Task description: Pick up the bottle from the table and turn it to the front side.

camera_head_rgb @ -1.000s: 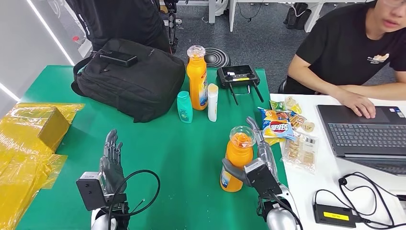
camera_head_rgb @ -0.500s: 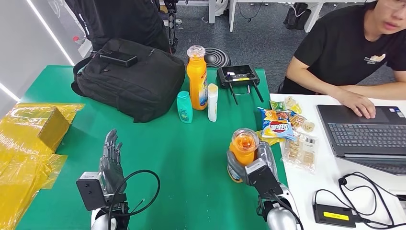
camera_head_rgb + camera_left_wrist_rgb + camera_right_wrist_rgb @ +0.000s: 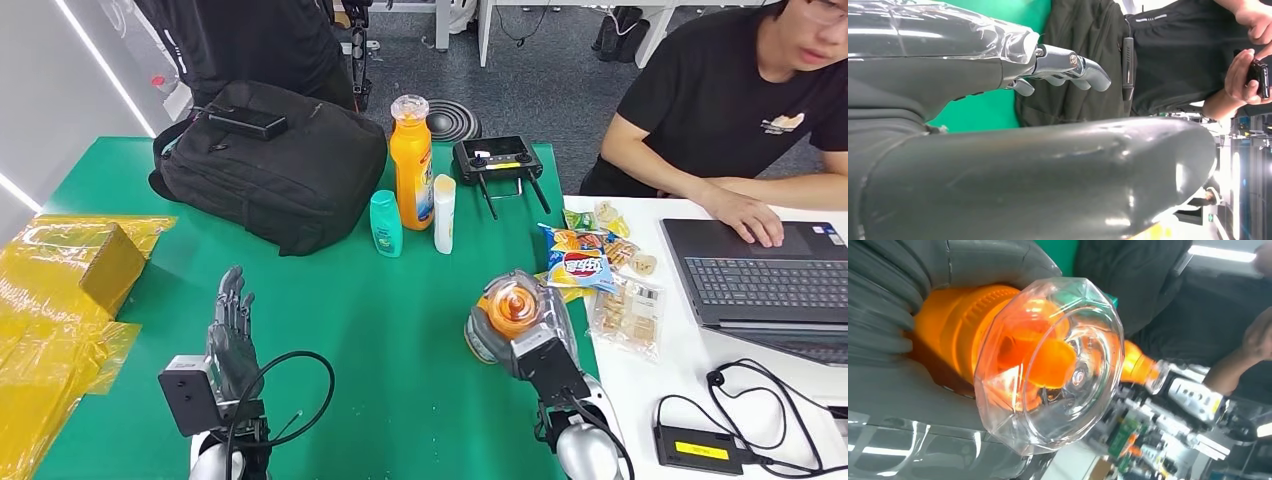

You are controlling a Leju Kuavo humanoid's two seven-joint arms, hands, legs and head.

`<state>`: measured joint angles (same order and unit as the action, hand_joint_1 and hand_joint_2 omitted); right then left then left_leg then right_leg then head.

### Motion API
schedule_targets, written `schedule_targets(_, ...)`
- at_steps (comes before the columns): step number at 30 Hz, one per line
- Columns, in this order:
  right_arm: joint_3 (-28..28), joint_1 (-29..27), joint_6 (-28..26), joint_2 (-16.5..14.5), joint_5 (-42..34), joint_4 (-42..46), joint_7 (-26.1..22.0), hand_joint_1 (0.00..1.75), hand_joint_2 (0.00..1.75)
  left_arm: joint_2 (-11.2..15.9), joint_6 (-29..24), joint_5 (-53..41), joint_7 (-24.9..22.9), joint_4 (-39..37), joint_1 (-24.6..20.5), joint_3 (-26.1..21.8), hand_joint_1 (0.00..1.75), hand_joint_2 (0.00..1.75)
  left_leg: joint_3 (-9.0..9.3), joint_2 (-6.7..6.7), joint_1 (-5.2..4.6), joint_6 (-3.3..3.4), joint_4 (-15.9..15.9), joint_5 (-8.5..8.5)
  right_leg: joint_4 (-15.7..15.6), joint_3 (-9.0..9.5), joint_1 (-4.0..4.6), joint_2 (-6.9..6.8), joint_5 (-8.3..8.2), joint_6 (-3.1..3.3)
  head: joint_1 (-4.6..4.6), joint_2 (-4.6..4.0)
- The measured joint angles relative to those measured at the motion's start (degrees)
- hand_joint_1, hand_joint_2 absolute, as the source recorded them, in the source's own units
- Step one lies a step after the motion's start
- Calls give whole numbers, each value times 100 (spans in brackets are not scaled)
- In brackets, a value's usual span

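Note:
An orange bottle (image 3: 508,308) with a clear faceted cap (image 3: 1048,365) is lifted off the green table (image 3: 390,330), tilted so the cap faces the camera. My right hand (image 3: 527,335) grips it around the body, hiding the label. A second, taller orange bottle (image 3: 412,162) stands upright at the table's back, beside a teal bottle (image 3: 386,224) and a white tube (image 3: 444,213). My left hand (image 3: 233,335) hovers over the table's front left with straight, spread fingers (image 3: 1068,67), holding nothing.
A black backpack (image 3: 270,160) lies at the back left, a controller (image 3: 497,158) at the back. Snack packets (image 3: 590,265) lie close right of the held bottle. Yellow wrapped parcels (image 3: 70,280) sit at the left. A person sits at a laptop (image 3: 770,285).
My right hand has raised the orange bottle from the table and tipped it, so its cap now points up at the camera. My left hand stays where it was.

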<state>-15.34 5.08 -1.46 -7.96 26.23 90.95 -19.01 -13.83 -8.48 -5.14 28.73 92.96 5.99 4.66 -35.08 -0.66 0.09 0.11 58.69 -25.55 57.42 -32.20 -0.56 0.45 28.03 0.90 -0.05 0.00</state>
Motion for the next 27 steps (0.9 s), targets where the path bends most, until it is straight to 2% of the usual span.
schedule_targets(4, 12, 287, 118, 0, -208, -151, -161, 175, 175, -3, 68, -133, 32, 0, -41, 36, 0, 0, -1, 1, 0, 0, 0, 1, 0, -2, 0, 2, -2, 1, -1, 0)
schedule_targets(9, 16, 1054, 214, -39, -354, -531, -107, 175, 175, -7, 227, -189, 64, -16, -176, 195, 0, 0, 0, 1, 0, 1, 2, 4, 0, -2, 0, 3, -6, 3, 1, 0)
schedule_targets(13, 21, 1600, 452, -117, -791, -929, -94, 175, 175, -5, 303, -216, 63, -82, -322, 298, 0, 0, -2, 3, 0, 1, 2, 4, 3, -3, 0, 6, -8, 5, 0, 0)
schedule_targets(18, 21, 2609, 588, -379, -1258, -1833, -81, 175, 175, 2, 324, -282, 63, -230, -558, 505, 0, 0, -2, 5, 0, 0, 3, 7, 5, -6, 1, 10, -12, 9, 0, 0)
schedule_targets(23, -8, 3651, 751, -780, -1727, -2877, -22, 175, 175, 53, 332, -503, 89, -258, -630, 783, 0, 0, -3, 6, 0, 0, 3, 8, 9, -8, 2, 11, -12, 10, -2, 0)
schedule_targets(27, -136, 4249, 1113, -1033, -2707, -3470, 52, 175, 175, 131, 361, -652, 112, -258, -661, 980, 0, 0, -5, 3, 0, 0, 2, 8, 9, -9, 3, 9, -11, 10, -1, 0)
